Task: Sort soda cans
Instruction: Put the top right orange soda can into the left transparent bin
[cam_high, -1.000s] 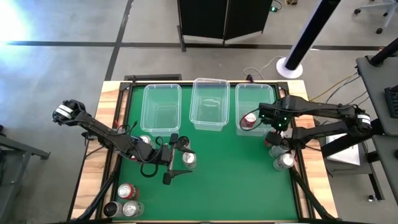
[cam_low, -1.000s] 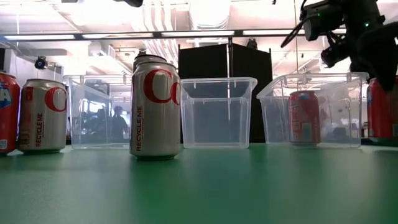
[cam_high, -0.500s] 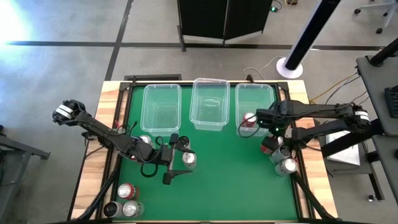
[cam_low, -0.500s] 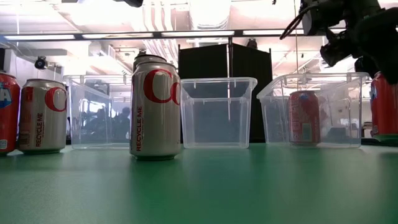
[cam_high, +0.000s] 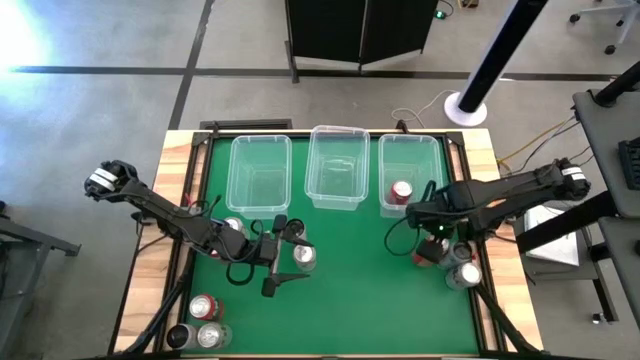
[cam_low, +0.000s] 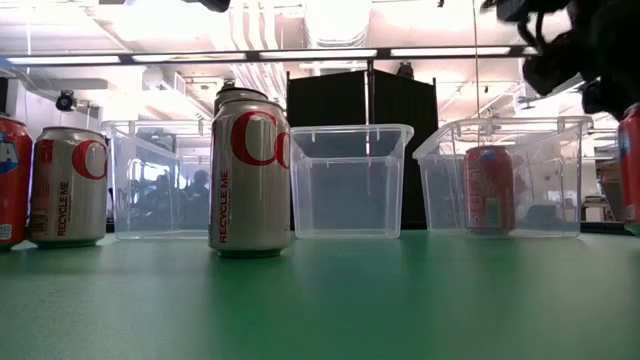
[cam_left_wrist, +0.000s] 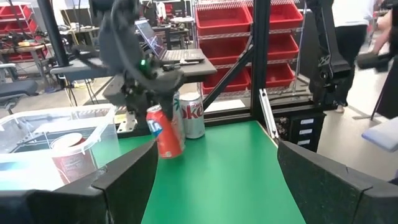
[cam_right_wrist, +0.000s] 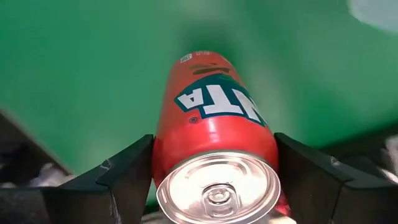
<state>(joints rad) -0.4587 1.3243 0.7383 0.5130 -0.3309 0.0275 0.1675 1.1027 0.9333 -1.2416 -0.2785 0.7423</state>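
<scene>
The red can sat between the right jaws, which pinched it by its sides; its silver top faced the wrist camera and its body pointed away toward the green tabletop. In the left wrist view this can hung tilted, its lower end close to the tabletop; contact could not be confirmed. Just beyond it, on the side away from the left jaws, stood a silver can.

Behind the right jaws, toward the tabletop edge, a silver-topped can stood just beside them. Ahead of them, a second red can stood upright inside the right-hand clear bin. The middle bin and the left-hand bin held no cans.

The left jaws were spread wide, high over the tabletop. A silver can stood just beside them, apart from both fingers. Behind them, near the arm, another silver can stood. Well behind, at the near corner of the tabletop, three cans were grouped together.
</scene>
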